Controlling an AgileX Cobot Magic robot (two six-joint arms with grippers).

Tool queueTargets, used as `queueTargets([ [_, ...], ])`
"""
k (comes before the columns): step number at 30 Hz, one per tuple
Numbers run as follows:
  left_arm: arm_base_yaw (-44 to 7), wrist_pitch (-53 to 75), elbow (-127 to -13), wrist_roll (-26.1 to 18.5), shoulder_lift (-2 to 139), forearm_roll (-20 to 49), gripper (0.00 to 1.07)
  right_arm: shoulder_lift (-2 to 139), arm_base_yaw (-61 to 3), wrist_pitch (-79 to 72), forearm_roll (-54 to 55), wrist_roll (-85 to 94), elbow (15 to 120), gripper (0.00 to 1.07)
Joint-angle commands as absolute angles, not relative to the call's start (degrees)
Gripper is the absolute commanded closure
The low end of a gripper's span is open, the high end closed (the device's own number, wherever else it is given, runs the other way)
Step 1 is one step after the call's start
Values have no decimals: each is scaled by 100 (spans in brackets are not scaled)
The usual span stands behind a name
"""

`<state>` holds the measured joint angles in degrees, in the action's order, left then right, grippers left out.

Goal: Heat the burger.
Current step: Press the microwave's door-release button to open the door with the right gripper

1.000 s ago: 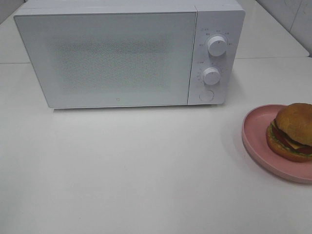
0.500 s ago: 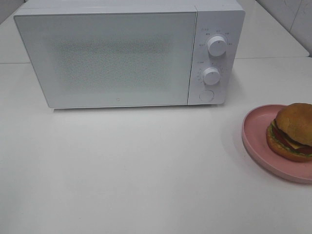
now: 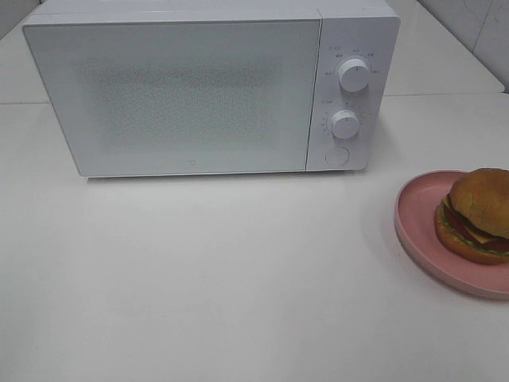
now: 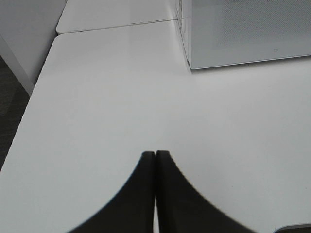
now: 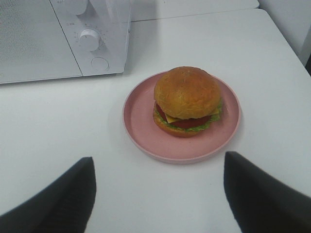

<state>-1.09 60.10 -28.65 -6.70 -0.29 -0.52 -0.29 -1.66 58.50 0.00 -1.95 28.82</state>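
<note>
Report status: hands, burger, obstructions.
Left hand shut, empty. Right hand open, clear of burger. Burger on plate. Microwave door closed, blocks loading.

The exterior high camera looks down from above and in front of the bench (image 3: 238, 278), facing the microwave (image 3: 175, 95) door head-on. Its right edge cuts the pink plate (image 3: 417, 215) and the burger (image 3: 481, 211). The left wrist camera sits low over the bench's left side, looking past the left jaws to the door's lower left corner. The right wrist camera looks past the right jaws, close on plate and burger, with the microwave's dials (image 5: 90, 39) behind. All views share the microwave front; the exterior and right wrist views share the plate and burger.
</note>
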Motion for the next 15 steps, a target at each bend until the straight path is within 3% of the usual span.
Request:
queueTargets([
  [1,-120,5924,-2842,-670,-155,0,106,-178,-126,5752,-40,-126,2871,38],
  [15,-120,5924,-2842,-670,-155,0,106,-178,-126,5752,-40,-126,2871,38],
])
